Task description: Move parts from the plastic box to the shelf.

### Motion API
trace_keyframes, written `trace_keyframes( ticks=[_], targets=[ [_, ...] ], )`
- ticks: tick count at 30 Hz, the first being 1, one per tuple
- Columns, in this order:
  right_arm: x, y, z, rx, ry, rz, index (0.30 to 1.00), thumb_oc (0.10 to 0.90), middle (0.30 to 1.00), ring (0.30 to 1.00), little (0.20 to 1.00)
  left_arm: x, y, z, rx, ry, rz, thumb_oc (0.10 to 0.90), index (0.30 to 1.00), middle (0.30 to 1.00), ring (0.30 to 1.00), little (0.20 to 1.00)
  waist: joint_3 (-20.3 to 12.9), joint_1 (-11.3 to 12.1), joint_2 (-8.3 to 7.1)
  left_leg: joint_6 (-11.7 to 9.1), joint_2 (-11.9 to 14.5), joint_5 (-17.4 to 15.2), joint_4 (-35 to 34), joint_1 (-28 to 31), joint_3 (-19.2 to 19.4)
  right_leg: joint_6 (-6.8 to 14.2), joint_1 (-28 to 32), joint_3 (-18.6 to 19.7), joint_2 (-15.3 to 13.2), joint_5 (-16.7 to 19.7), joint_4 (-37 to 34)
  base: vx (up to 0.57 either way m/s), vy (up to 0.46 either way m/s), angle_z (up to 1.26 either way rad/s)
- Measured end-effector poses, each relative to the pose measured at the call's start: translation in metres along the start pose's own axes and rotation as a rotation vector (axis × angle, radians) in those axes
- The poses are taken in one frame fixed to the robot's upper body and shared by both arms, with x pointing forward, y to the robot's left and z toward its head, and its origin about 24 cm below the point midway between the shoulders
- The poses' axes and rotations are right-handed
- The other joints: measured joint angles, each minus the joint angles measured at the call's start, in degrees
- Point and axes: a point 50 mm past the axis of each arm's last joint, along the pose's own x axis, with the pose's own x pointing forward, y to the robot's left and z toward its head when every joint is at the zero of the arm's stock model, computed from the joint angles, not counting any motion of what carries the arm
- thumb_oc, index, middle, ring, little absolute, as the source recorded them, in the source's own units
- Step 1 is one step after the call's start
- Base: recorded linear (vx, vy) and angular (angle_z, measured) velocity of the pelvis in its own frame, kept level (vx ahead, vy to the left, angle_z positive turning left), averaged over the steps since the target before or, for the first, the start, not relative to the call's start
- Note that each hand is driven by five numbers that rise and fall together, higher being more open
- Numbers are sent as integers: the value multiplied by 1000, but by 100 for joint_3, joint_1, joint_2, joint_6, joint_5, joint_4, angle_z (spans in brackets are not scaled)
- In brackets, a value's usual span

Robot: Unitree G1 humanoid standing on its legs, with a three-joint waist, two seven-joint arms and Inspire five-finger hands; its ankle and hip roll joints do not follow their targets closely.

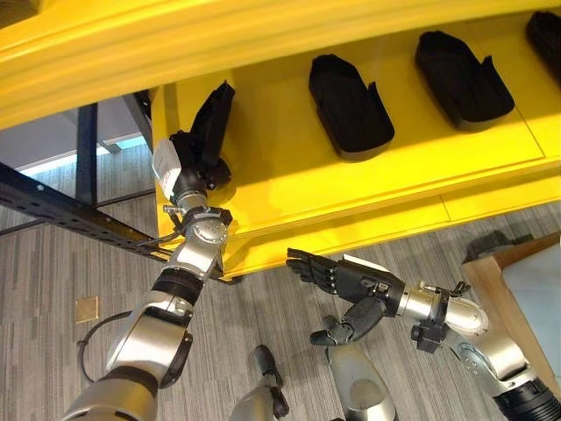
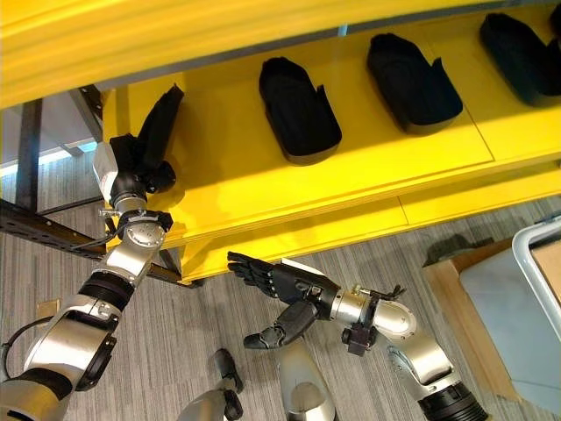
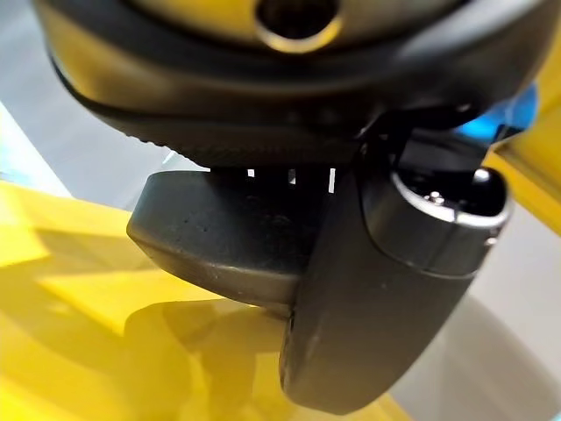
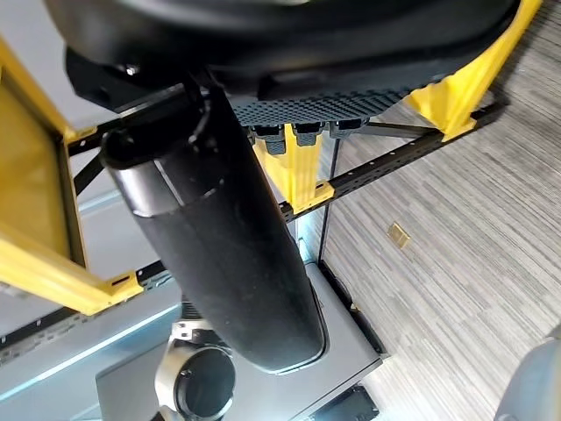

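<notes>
Black moulded part (image 1: pixel 213 118) on glossy yellow shelf (image 1: pixel 289 180)

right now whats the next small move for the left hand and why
Probably lower the black part flat and let go: the left hand holds it tilted up at the yellow shelf's left end, beside three parts already lying flat. The right hand hangs open below.

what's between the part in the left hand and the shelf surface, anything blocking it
Nothing visible. The left hand holds the black part at the yellow shelf's left end, on bare surface. The nearest placed part lies well to its right.
</notes>
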Motion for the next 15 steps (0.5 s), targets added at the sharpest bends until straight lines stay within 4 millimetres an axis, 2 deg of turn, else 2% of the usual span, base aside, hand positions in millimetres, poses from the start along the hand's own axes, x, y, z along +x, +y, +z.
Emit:
trace_keyframes(
  ticks=[8,15],
  targets=[
    [1,-7,17,-76,-3,7,1000,900,1000,1000,1000,11,0,9,3,53,22,400,300,300,300,300,325,-177,53,-53,16,32,136,-256,7,-81,-444,78,75,-76,452,-48,9,-5],
    [2,-8,22,-101,-5,11,1000,900,1000,1000,1000,21,7,20,-29,69,45,400,300,300,300,300,335,-181,71,-92,22,58,226,-453,8,-103,-731,84,102,-171,696,-30,-14,0]
  ],
)
